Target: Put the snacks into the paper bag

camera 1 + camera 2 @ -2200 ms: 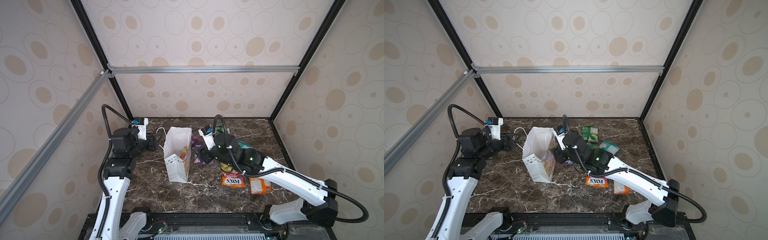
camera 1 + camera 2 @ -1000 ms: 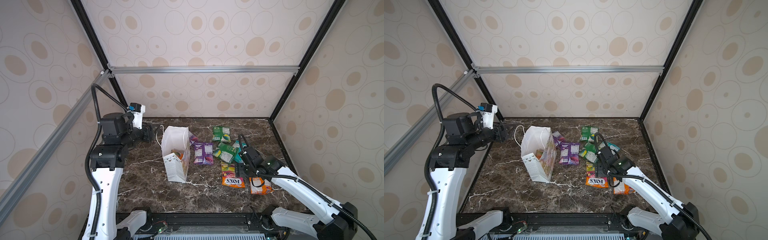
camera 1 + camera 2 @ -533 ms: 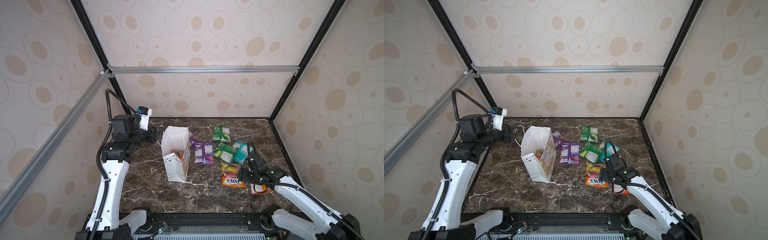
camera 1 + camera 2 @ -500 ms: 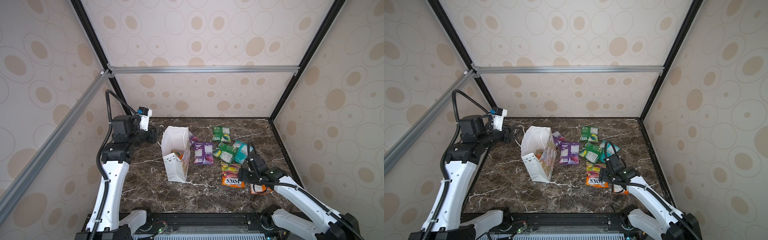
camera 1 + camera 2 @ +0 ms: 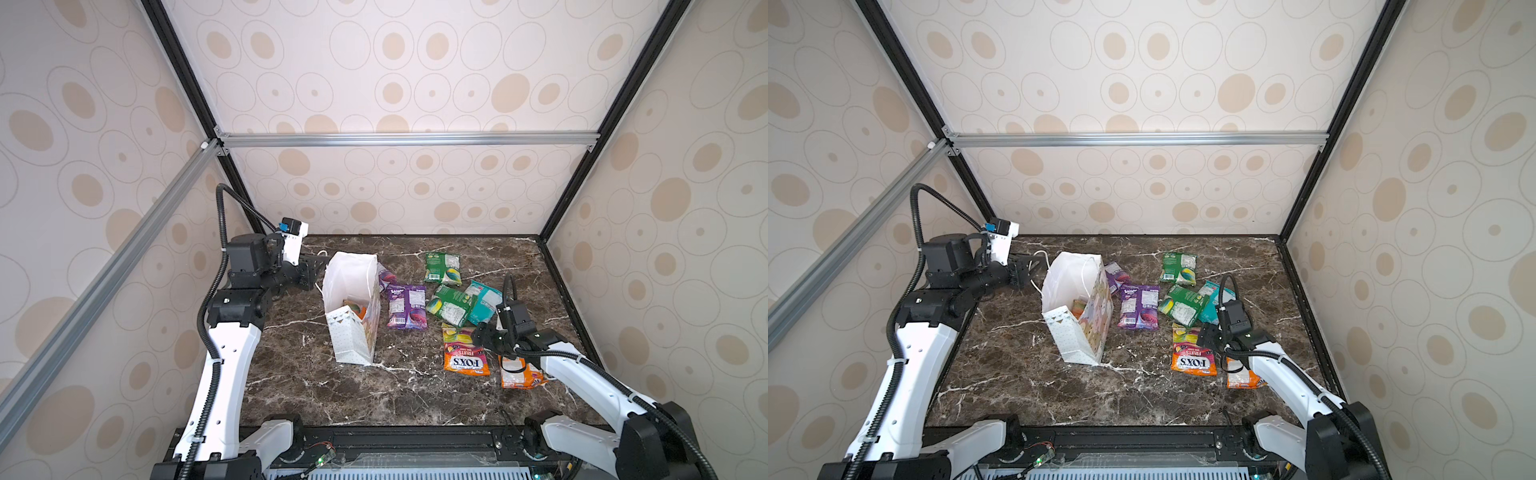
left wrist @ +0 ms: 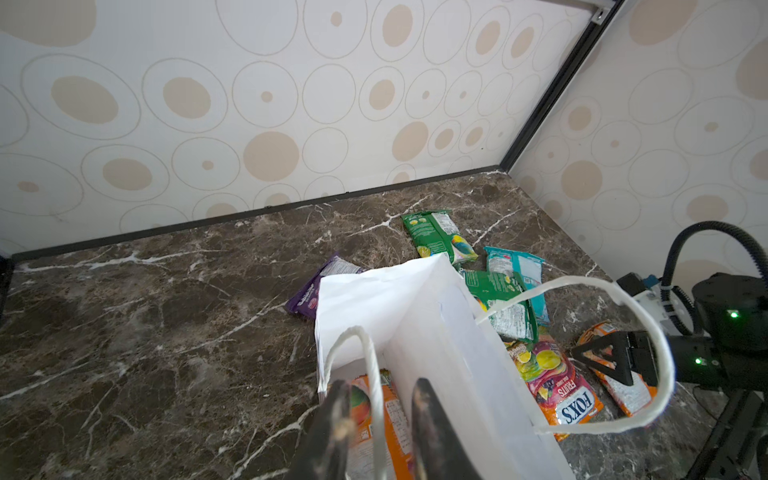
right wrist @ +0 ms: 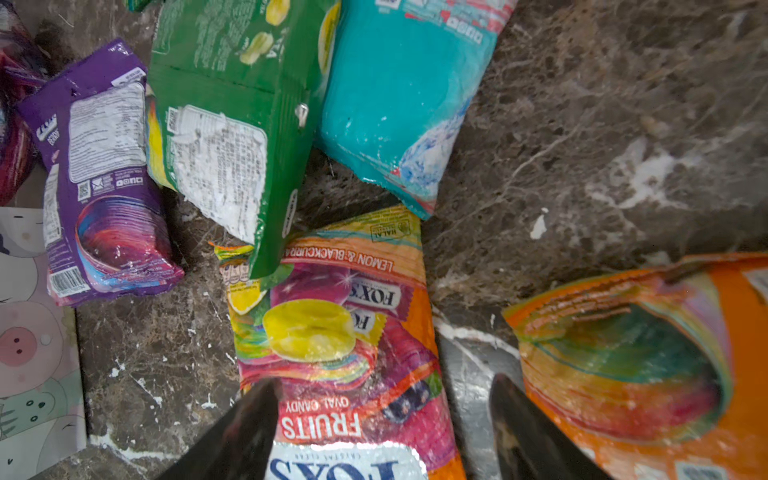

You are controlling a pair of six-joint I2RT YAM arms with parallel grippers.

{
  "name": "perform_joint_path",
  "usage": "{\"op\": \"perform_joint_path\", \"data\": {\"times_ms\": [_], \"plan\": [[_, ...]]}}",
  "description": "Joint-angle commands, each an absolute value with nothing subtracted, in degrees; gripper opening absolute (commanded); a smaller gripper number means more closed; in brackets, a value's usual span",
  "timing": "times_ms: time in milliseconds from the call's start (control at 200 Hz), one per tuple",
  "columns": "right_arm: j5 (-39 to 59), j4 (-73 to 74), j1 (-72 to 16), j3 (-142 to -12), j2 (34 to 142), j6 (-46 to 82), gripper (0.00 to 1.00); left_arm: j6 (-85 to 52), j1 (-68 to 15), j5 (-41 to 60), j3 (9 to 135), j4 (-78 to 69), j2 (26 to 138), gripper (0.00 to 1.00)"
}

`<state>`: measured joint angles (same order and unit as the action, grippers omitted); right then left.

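The white paper bag (image 5: 353, 328) stands upright and open at mid-table, with one orange snack (image 6: 392, 411) inside. My left gripper (image 6: 380, 415) is at the bag's left rim, its fingers a little apart on either side of a white cord handle (image 6: 372, 374) without pinching it. My right gripper (image 7: 386, 428) is open, low over the orange FOX'S packet (image 5: 463, 357), one finger on each side. A second orange packet (image 5: 519, 374) lies to its right. Purple (image 5: 405, 307), green (image 5: 451, 305) and teal (image 5: 484, 299) snacks lie between them and the bag.
Another green packet (image 5: 442, 268) lies near the back wall, and a second purple one (image 5: 384, 276) sits against the bag's far side. Patterned walls and black frame posts close in the marble table (image 5: 299, 374) on three sides.
My left gripper is still beside the bag's handle and its jaws narrowed. My right gripper drew back toward the front and came down over the FOX'S packet.
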<state>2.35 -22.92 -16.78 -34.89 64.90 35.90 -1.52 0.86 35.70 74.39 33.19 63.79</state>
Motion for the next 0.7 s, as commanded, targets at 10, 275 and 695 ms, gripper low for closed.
{"op": "perform_joint_path", "data": {"times_ms": [10, 275, 695], "plan": [[5.06, -19.20, -16.26, -34.67, 67.35, 34.82, 0.80, -0.33, 0.70, 37.15, 74.49, 32.06, 63.81, 0.16], [5.28, -17.90, -14.03, -33.73, 70.01, 34.82, 0.78, -1.06, 0.70, 38.85, 73.21, 29.91, 62.58, 0.02], [9.56, -9.87, -12.56, -32.43, 76.58, 35.44, 0.71, -1.63, 0.70, 38.67, 71.94, 27.70, 61.32, 0.00]]}}
